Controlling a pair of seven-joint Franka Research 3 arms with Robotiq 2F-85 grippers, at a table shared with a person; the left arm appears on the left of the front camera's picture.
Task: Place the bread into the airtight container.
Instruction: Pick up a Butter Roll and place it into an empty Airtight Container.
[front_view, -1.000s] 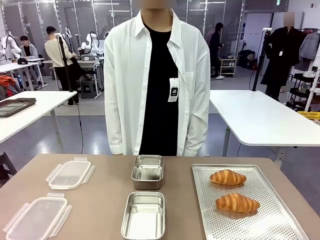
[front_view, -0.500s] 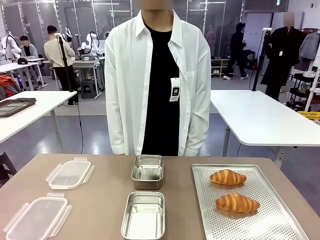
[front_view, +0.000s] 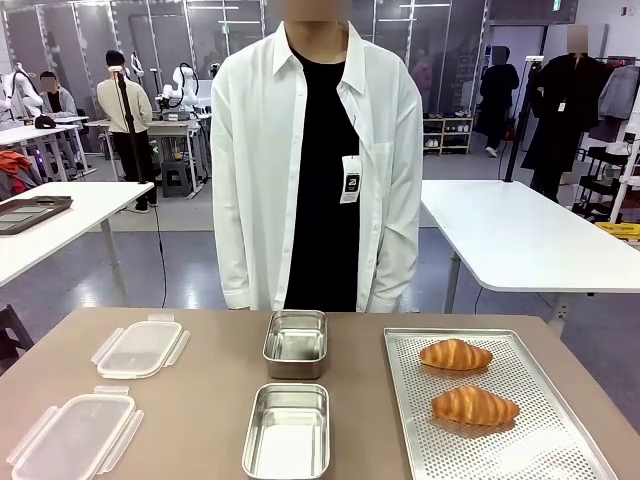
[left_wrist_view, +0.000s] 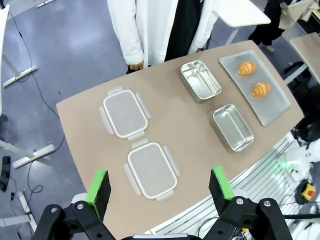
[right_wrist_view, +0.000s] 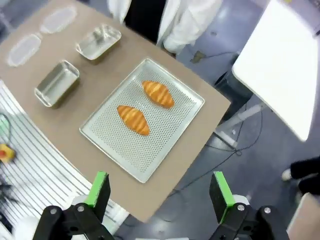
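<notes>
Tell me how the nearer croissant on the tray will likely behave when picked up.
The nearer croissant looks puffy with a ridged, browned crust: probably light and easily crushed by a firm squeeze. Its tapered ends suggest it may pivot if pinched off-centre. Lying loose on the perforated tray, it would likely slide when pushed.

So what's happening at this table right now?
Nothing is being handled yet. Two croissants lie on the tray, and both steel containers sit empty with their lids off to the side. The left gripper and right gripper hang open above the table, and the person stands at the far side.
</notes>
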